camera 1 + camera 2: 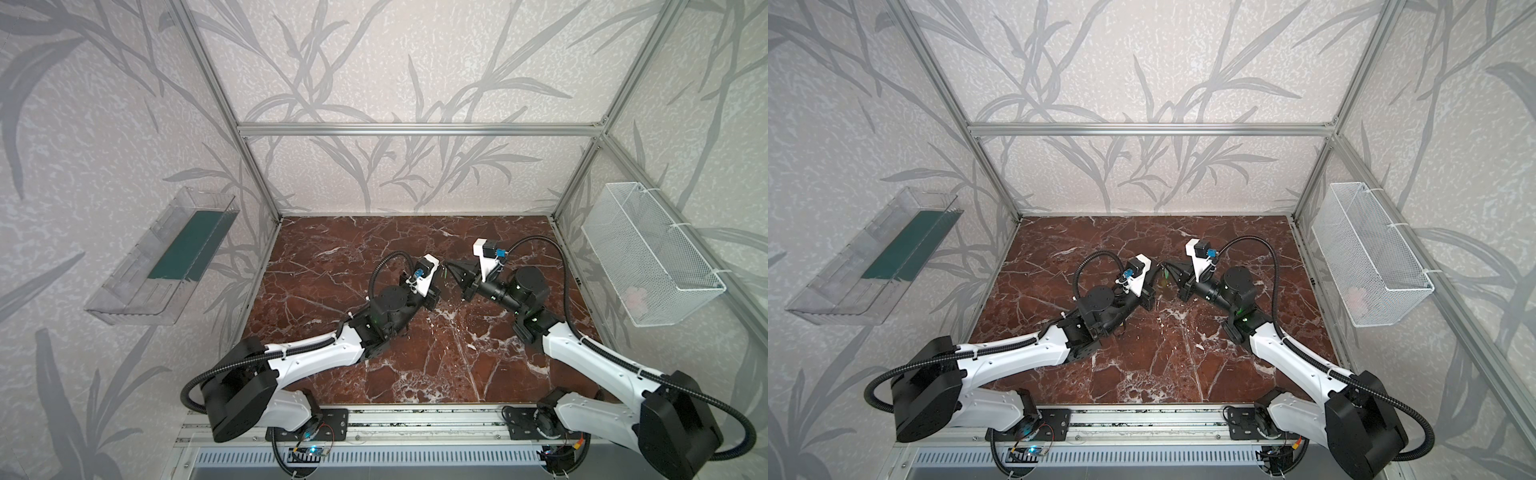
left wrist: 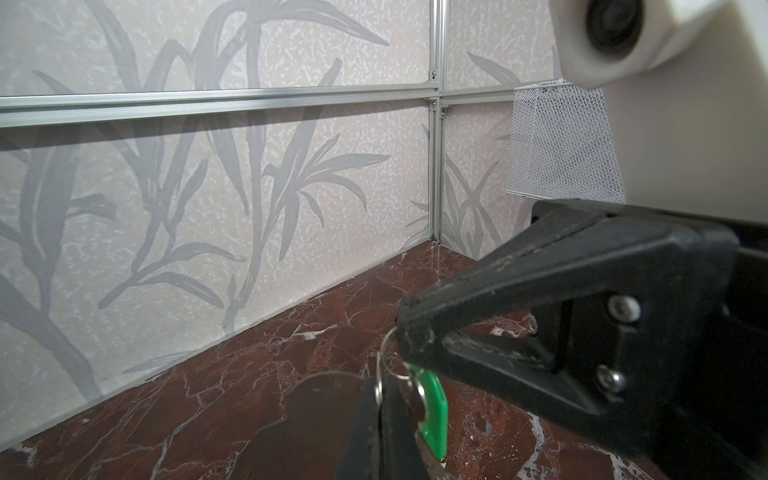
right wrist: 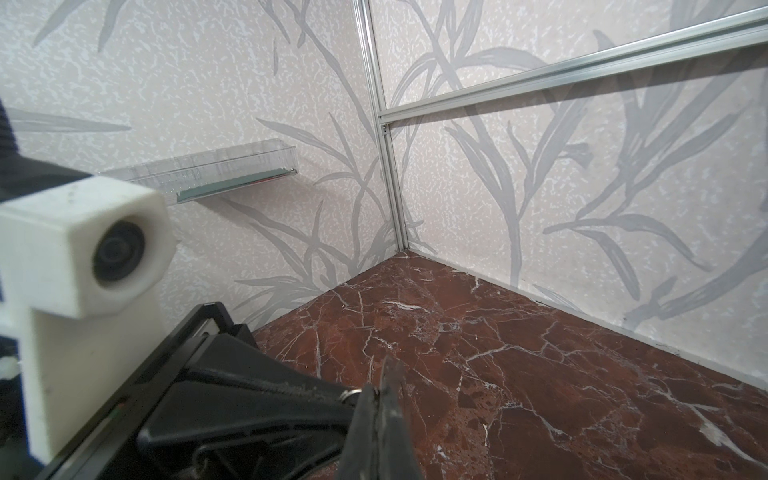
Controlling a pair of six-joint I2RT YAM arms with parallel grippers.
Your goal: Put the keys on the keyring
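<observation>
- green key (image 2: 434,419): hangs in the air betw. the two gripper tips, above the marble table (image 2: 232,407), not touching it. yellow key: cannot make it out for certain.
- keyring (image 2: 377,388): metal ring seen edge-on, held in the clenched left gripper (image 2: 382,399). whether the green key is fully threaded onto it: cannot tell.
- wire loop (image 2: 388,353) above the key: pinched at the very tip of the right gripper (image 2: 409,332), also clenched. the two tips sit just beside each other.
- risk 1: the hold is at the finger ends only. a small twist or pull prob. slips the loop out and the key drops to the table.
- risk 2: arms pulling opp. ways could bend the thin loop or yank the keyring from the left grip.
- risk 3: tips crowd the join and hide it. a misjudged move may knock finger on finger.
- risk 4: releasing before the key is fully on means it falls off.
</observation>
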